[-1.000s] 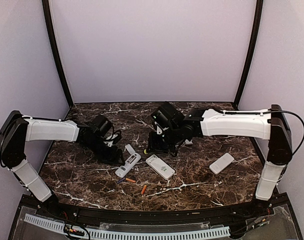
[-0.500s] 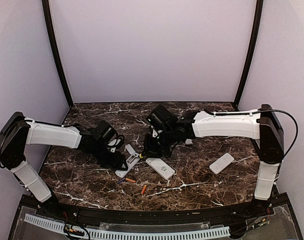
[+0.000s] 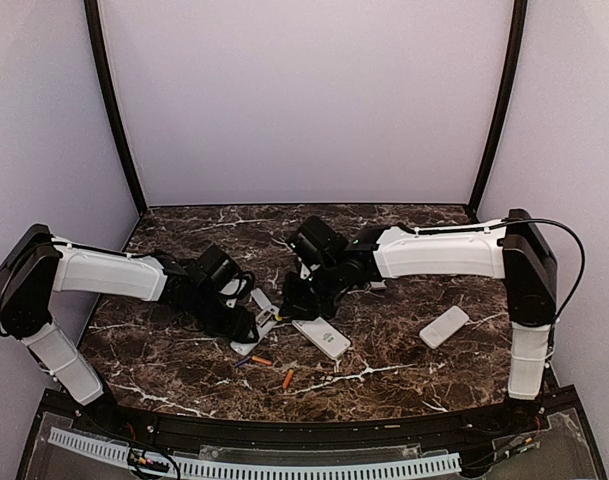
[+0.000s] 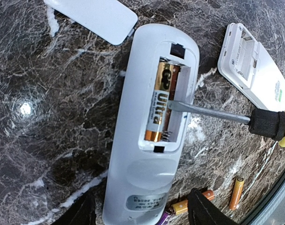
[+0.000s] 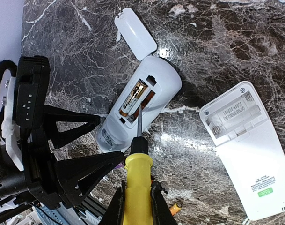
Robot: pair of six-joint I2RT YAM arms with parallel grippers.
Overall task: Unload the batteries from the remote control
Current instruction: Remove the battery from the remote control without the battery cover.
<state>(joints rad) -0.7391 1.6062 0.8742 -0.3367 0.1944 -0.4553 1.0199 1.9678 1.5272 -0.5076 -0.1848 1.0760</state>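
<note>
**Work area.** The remote control (image 4: 149, 140) lies back-up on the bench (image 3: 384, 365), left of centre, with its battery bay uncovered. Its detached battery cover (image 4: 93, 16) lies just beyond its far end, close to it.

**Task items.** One battery (image 4: 160, 105), gold and black, sits in the left slot of the bay. Three loose batteries (image 3: 261, 360) lie on the bench between the remote control and the near edge: two orange, one bluish. They are apart from the remote control.

**Right hand.** The right hand (image 5: 137, 206) is closed on the yellow handle of a screwdriver (image 5: 137, 180). The blade reaches into the bay from the side, and its tip rests against the seated battery about halfway along its length.

**Left hand.** The left hand (image 4: 141, 211) stands wide, with one finger on each side of the labelled end of the remote control. In the left wrist view a small gap shows between each finger and the housing. Whether either finger touches cannot be told.

**Other items.**
- A second remote (image 5: 250, 150) lies back-up just to the right of the first, nearer the centre of the bench. Its bay is also uncovered.
- A third remote (image 3: 444, 326) lies well apart, toward the right edge.
</note>
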